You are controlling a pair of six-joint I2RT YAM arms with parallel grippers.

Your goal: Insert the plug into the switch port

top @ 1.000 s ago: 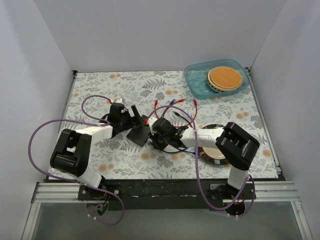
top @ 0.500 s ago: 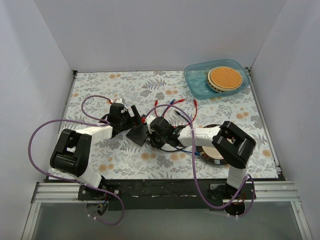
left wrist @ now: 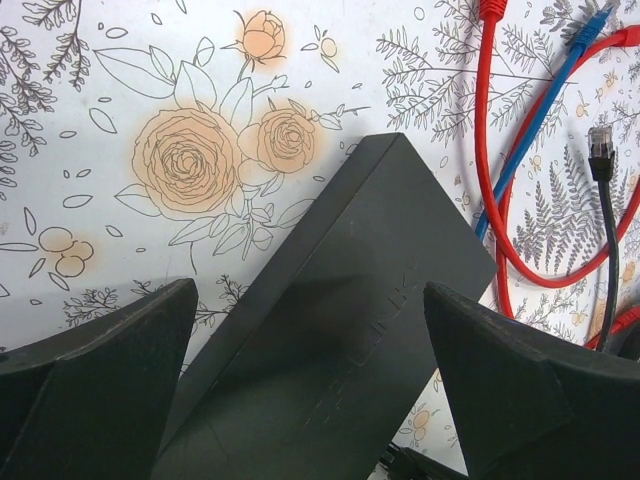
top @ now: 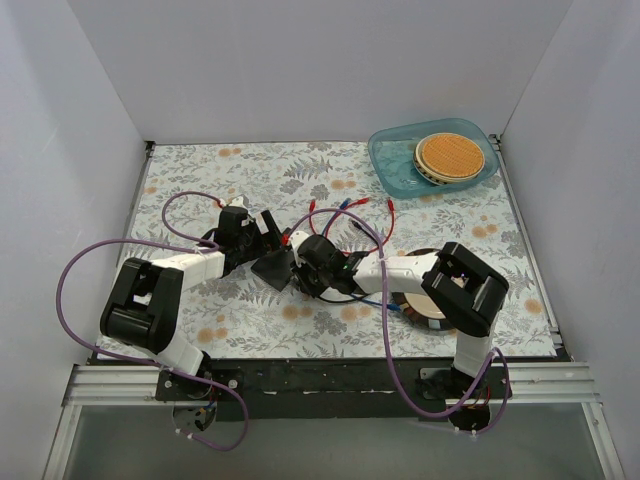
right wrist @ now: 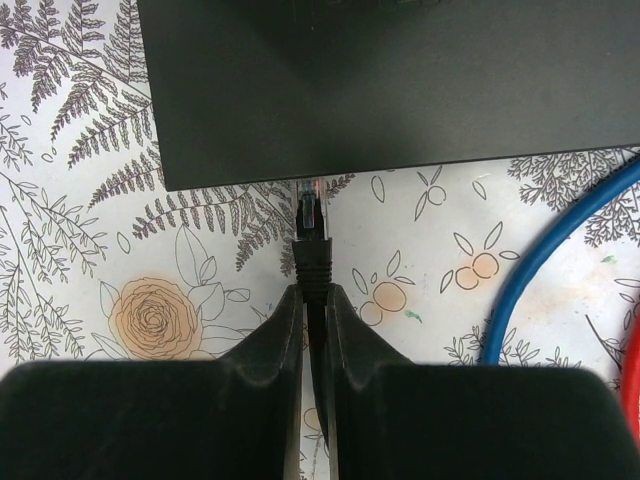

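Observation:
The flat matte-black box (top: 275, 268) lies on the flowered cloth between the two arms. My left gripper (left wrist: 308, 290) is open and straddles the box (left wrist: 340, 340); it also shows in the top view (top: 268, 234). My right gripper (right wrist: 313, 290) is shut on the black plug (right wrist: 311, 235), pinching its boot and cable. The plug's clear tip meets the box's edge (right wrist: 330, 170) near the box's left corner. The switch port sockets are hidden in every view. In the top view the right gripper (top: 300, 268) sits against the box's right side.
Red (left wrist: 487, 120) and blue (left wrist: 560, 110) cables and a loose black plug (left wrist: 600, 140) lie right of the box. A blue cable (right wrist: 560, 250) curves near the right gripper. A round black-rimmed dish (top: 428, 305) lies under the right arm. A blue tray (top: 390, 160) holds a woven disc at the back right.
My right gripper has moved left with the plug, up to the box's edge. The box has slid slightly left. The left gripper has barely moved.

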